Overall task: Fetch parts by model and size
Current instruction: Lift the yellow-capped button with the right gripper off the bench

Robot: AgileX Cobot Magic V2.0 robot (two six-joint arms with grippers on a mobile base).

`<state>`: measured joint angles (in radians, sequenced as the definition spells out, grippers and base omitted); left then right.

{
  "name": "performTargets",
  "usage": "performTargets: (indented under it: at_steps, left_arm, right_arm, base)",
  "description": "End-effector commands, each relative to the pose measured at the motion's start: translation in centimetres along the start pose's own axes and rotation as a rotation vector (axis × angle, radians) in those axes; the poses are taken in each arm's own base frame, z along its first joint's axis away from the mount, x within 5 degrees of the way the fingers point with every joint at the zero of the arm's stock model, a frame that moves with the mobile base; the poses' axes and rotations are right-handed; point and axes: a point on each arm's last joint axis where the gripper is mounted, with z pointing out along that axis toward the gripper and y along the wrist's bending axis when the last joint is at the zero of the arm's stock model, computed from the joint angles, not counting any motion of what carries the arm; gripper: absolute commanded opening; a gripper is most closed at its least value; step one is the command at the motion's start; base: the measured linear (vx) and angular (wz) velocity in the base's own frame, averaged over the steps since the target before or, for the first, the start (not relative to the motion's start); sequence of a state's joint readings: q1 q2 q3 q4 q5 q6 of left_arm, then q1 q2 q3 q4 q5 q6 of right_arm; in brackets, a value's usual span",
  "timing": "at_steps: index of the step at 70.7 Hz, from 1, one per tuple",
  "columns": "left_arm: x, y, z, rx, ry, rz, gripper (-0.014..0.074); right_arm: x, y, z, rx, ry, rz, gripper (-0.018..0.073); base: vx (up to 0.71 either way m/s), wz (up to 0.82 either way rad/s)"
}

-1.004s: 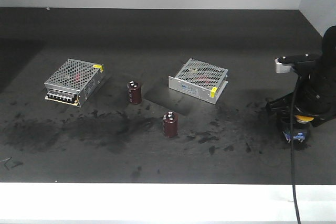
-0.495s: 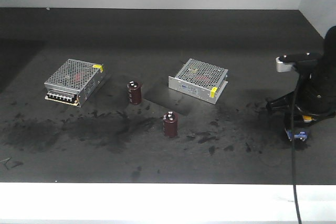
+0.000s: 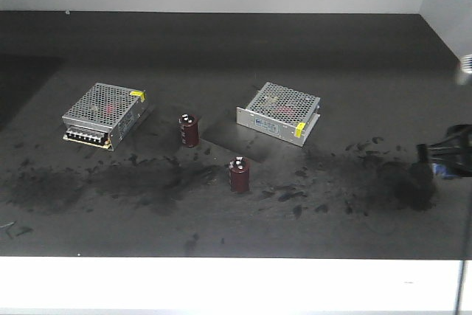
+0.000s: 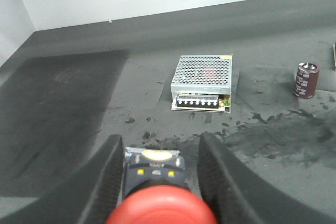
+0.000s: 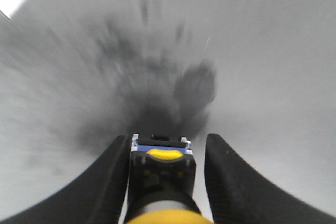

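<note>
In the left wrist view a red mushroom-cap switch (image 4: 157, 208) with a black-and-blue base sits between my left gripper's (image 4: 160, 145) fingers, and the gripper is shut on it above the table. The left arm is outside the front view. A yellow-cap switch (image 5: 163, 174) with a blue-edged base is clamped in my right gripper (image 5: 168, 139); that view is blurred by motion. From the front, the right gripper (image 3: 447, 156) shows only as a dark shape at the far right edge, with a blue bit of the switch (image 3: 442, 170) below it.
Two silver perforated boxes (image 3: 103, 114) (image 3: 280, 112) lie on the dark, smudged table. Two dark red capacitors (image 3: 189, 130) (image 3: 239, 174) stand between them. The left wrist view looks at the left box (image 4: 202, 82) and one capacitor (image 4: 306, 80).
The right arm has swung to the right and mostly left the front view, carrying the yellow switch off its spot on the table. Nothing else has moved.
</note>
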<state>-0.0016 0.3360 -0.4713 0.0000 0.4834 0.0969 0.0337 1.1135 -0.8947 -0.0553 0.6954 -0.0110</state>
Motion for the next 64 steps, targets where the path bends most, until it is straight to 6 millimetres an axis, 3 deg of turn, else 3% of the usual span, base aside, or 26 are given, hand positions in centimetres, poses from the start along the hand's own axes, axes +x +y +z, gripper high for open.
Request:
performTargets:
  at_steps: [1, 17, 29, 46, 64]
  left_arm:
    - [-1.4, 0.1, -0.2, 0.0, -0.092, 0.0, -0.0004]
    - [-1.4, 0.1, -0.2, 0.0, -0.093, 0.0, -0.0004]
    - [-1.5, 0.1, -0.2, 0.0, -0.095, 0.0, -0.0004]
    - [-1.5, 0.1, -0.2, 0.0, -0.095, 0.0, -0.0004]
    - [-1.5, 0.1, -0.2, 0.0, -0.095, 0.0, -0.0004]
  right_arm:
    - [-0.2, -0.2, -3.4, 0.005, -0.235, 0.015, -0.0008]
    - [3.6, 0.0, -8.0, 0.012, -0.494, 0.021, -0.0008]
    - [7.0, 0.2, -9.8, 0.018, -0.638, 0.022, -0.0008]
    - [10.9, 0.4, -10.8, 0.024, -0.75, 0.023, -0.0008]
    - [11.4, 0.4, -11.6, 0.03, -0.832, 0.021, -0.0008]
  base:
    - [0.0, 0.0]
    - [0.0, 0.0]
    - [0.0, 0.0]
    - [0.0, 0.0]
    - [0.0, 0.0]
